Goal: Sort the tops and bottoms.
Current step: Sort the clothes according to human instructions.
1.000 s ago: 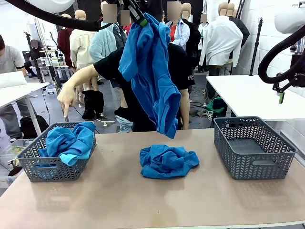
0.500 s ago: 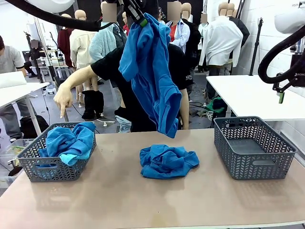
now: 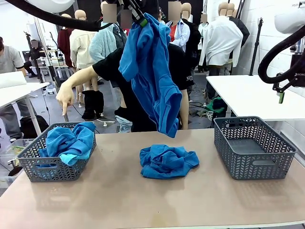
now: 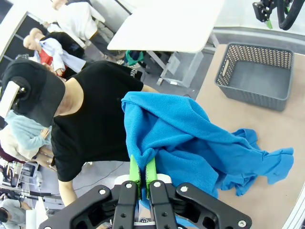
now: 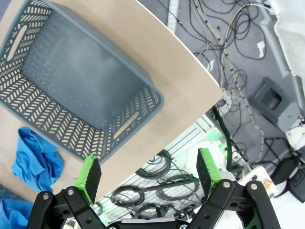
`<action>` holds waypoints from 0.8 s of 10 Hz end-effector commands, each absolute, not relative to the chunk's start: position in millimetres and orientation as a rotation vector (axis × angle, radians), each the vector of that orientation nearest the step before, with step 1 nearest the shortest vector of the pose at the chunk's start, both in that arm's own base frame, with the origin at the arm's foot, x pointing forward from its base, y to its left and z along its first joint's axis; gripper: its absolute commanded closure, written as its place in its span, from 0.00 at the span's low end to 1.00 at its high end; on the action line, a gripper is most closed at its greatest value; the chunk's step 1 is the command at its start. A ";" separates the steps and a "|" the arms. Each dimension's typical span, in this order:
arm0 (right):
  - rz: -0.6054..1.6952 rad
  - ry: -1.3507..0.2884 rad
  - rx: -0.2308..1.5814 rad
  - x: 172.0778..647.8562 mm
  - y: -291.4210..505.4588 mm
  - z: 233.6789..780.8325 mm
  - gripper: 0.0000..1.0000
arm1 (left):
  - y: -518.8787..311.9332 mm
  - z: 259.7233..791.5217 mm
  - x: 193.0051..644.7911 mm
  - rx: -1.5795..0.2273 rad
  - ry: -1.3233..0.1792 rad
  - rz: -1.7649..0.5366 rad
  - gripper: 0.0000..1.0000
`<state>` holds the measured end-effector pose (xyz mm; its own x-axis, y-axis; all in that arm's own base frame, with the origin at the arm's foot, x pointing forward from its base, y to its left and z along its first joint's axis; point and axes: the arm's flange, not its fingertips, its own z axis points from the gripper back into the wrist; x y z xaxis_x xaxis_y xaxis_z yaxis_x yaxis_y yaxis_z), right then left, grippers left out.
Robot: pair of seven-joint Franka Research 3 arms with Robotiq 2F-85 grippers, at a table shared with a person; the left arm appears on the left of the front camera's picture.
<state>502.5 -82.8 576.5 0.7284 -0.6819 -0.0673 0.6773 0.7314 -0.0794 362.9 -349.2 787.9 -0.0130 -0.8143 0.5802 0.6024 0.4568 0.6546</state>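
Note:
High over the table's middle, my left gripper [image 3: 141, 20] is shut on a bright blue garment [image 3: 148, 71] that hangs long and loose. The left wrist view shows its fingers [image 4: 142, 168] pinched on a fold of that garment [image 4: 190, 138]. Another blue garment [image 3: 167, 161] lies crumpled on the table's centre. More blue garments [image 3: 69, 139] fill the left grey basket [image 3: 47, 171]. I cannot tell tops from bottoms among them. My right gripper [image 5: 148, 172] is open, hovering above and outside the empty right basket [image 5: 81, 81], seen at the right edge [image 3: 282, 94].
A person in a black shirt [image 3: 116, 62] stands behind the table, hand [image 3: 65, 101] pointing down toward the left basket. The empty right basket [image 3: 252, 148] sits at the table's right. A white table [image 3: 248, 95] stands behind it.
The person's pointing hand has shifted slightly above the left basket. Both arms and the hanging garment have stayed still.

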 end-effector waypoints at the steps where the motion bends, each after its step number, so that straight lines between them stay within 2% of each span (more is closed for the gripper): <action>1: -0.744 0.097 -0.070 502.8 -83.1 578.0 0.00 | -349.2 787.9 362.9 0.238 -1.108 -1.139 1.00; 2: -0.744 0.097 -0.070 502.8 -83.1 578.0 0.00 | -332.6 803.2 371.4 0.310 -1.187 -1.087 1.00; 5: -0.744 0.097 -0.070 502.8 -83.1 578.0 0.00 | -260.8 855.6 388.5 0.419 -1.297 -0.899 1.00; 7: -0.744 0.097 -0.070 502.8 -83.1 578.0 0.00 | -196.0 872.1 399.9 0.430 -1.283 -0.750 1.00; 8: -0.744 0.097 -0.070 502.8 -83.1 578.0 0.00 | -164.6 865.2 403.6 0.502 -1.263 -0.665 1.00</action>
<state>502.4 -83.2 576.5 0.7280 -0.6822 -0.0674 0.6777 0.7310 -0.0798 406.7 -173.2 880.5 0.1154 -0.7222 0.6820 0.2530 0.6854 0.6828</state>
